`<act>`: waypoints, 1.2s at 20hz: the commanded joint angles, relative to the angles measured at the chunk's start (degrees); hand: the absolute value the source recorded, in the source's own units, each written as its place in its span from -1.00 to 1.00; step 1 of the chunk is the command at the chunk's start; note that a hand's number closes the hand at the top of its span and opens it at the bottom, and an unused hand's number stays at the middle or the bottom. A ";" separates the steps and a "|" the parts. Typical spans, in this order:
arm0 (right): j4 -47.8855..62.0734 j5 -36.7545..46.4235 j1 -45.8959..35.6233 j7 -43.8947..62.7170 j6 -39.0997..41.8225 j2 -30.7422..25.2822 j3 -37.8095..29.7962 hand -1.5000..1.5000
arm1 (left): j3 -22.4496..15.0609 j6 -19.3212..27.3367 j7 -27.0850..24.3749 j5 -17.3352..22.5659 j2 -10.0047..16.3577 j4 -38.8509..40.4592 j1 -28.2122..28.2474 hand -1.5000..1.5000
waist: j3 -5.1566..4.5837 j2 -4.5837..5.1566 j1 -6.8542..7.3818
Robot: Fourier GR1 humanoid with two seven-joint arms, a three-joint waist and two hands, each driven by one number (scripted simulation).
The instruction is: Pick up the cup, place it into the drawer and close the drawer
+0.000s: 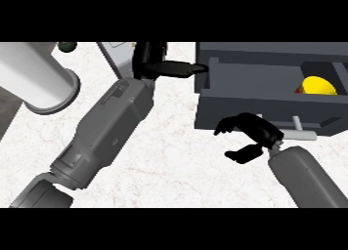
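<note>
The yellow cup [318, 86] sits inside the open drawer [256, 85]. Your right hand [252, 133] is curled and empty at the drawer front. Your left hand [163, 66], fingers straight, touches its side. Expect a rigid, sliding drawer: push the front squarely beside the handle [301, 133].

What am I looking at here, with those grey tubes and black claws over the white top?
This is the view from the robot's head, looking steeply down at a white counter. The grey tubes are its forearms; the black parts are its hands. The left hand stretches its fingers to the left edge of the dark drawer. The right hand, curled and holding nothing, sits by the drawer's front near its pale handle. A yellow cup lies inside the open drawer. A white cylinder stands at upper left.
</note>
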 commanded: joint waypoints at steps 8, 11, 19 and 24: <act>28.43 0.17 -17.50 -13.81 -10.77 1.24 -11.00 1.00 | -0.80 -5.74 1.29 0.47 4.71 -7.78 10.04 -1.00 | 0.19 0.99 4.63; 32.86 -0.65 -21.24 -16.66 -12.69 -0.07 -13.86 1.00 | -0.67 -6.19 2.15 0.82 5.54 -10.35 10.40 -1.00 | 0.23 1.13 5.24; 36.37 -4.64 -29.45 -12.77 -10.45 -5.66 -20.00 1.00 | -0.99 -10.35 3.63 1.08 8.81 -12.19 12.35 -1.00 | 0.18 1.97 7.73; 35.41 -6.26 -30.11 -12.37 -8.85 -6.91 -21.03 1.00 | -1.86 -10.92 4.44 0.77 8.91 -13.29 13.40 -1.00 | 0.16 1.81 8.53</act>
